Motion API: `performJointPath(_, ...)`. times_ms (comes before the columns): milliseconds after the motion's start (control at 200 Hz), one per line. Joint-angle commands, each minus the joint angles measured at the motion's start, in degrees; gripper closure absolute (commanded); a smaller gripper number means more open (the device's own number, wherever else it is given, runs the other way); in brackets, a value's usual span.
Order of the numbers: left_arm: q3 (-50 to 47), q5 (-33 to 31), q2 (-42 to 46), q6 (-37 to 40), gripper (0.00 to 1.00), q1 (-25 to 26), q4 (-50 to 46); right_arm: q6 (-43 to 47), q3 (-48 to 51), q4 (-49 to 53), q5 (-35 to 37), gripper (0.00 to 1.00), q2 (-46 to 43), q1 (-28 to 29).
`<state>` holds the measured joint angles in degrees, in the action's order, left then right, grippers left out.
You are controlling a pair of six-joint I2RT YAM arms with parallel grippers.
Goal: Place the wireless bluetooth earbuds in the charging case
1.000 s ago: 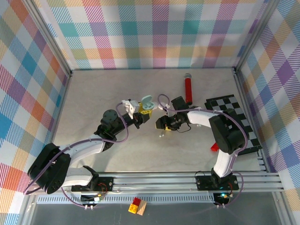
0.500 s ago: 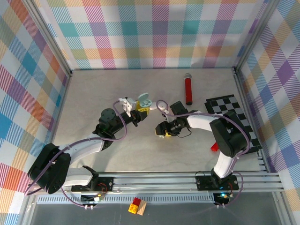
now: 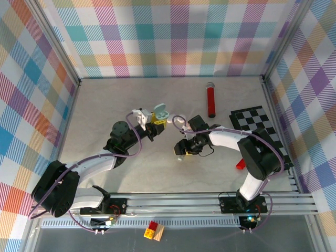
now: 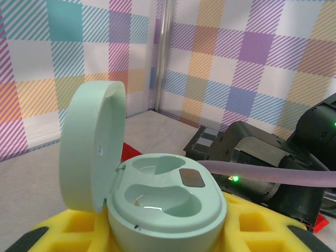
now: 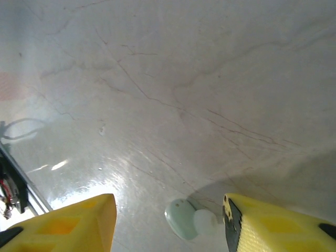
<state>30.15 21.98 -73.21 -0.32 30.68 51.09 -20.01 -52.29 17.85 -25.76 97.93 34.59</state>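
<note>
The left tool [image 3: 159,122] is clamped on the charging case [image 4: 168,202], whose mint body sits upright between the yellow fingers [image 4: 252,226]. The case's lid [image 4: 92,147] stands hinged open at its left side in the left wrist view, and both moulded wells inside the case are bare. From above, the case [image 3: 161,111] is held over the middle of the desk [image 3: 105,105]. The right tool [image 3: 180,150] is just to the case's right and nearer the arm bases, pointing down at the desk surface. That right tool [image 5: 165,207] is spread open, its two yellow fingertips [image 5: 84,218] wide apart. One earbud [image 5: 191,220], pale mint-white, lies on the desk between them, closer to the fingertip on the right of the right wrist view. Whether it touches that fingertip cannot be told. Beyond the case, farther from the bases and to its right, a red cylinder [image 3: 211,100] with a silver cap lies on the desk. A black-and-white checkered mat [image 3: 260,131] lies well to the case's right.
</note>
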Motion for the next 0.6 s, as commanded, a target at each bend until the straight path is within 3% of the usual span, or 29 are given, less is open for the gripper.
performJointPath(0, -0.71, 0.62, 1.45, -1.03, 0.7, -1.69, 1.7, 3.89, -1.56, 2.08, 2.17, 0.44, -2.79, 0.63)
performJointPath(115, -1.28, 0.6, 1.3, -2.46, 0.7, -3.91, 2.76, 6.15, -0.93, 2.54, 5.74, 0.44, -5.54, 1.89)
performJointPath(370, -2.59, 2.45, 0.83, -8.96, 0.7, -13.0, 7.3, 12.07, -2.58, 9.75, 22.62, 0.45, -8.78, 10.57)
performJointPath(595, -2.49, 2.73, 3.1, -9.47, 0.7, -16.9, 5.58, 14.06, -7.8, 17.38, 32.13, 0.49, -4.92, 17.18)
